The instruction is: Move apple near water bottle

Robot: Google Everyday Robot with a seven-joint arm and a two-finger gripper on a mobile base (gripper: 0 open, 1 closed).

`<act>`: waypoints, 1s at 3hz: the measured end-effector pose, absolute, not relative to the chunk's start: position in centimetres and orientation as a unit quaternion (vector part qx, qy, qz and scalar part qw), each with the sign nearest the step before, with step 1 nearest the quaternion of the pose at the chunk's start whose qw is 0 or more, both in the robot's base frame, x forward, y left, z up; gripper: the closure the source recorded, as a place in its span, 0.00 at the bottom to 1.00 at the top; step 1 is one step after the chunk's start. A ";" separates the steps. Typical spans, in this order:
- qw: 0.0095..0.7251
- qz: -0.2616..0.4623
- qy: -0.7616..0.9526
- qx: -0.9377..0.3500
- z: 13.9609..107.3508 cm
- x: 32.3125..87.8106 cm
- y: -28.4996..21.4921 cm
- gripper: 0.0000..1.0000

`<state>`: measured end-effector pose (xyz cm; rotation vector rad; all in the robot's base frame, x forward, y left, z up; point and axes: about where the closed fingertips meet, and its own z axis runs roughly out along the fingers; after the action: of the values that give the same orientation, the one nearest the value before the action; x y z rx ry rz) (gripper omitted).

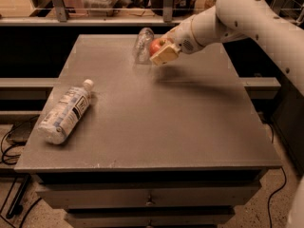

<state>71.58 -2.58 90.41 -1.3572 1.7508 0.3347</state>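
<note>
The red apple (156, 46) is held in my gripper (161, 51), whose tan fingers (165, 55) are shut on it. The gripper hangs a little above the grey table (156, 122) near its far edge, and its shadow falls on the top below. The small clear crinkled water bottle (141, 44) lies just left of the apple, almost touching it. My white arm (237, 13) reaches in from the upper right.
A larger bottle with a white label and white cap (66, 111) lies on its side at the table's left. Drawers (149, 196) sit under the front edge. Shelving and clutter stand behind the table; cables lie on the floor at the left.
</note>
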 end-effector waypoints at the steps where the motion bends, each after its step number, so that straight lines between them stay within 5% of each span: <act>1: 0.429 0.135 0.712 -0.540 89.3 73.2 -3.3 1.00; 3: 0.427 0.138 0.711 -0.542 89.0 73.1 -2.9 0.59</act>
<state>73.15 -2.85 88.98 -1.3540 1.7763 0.3442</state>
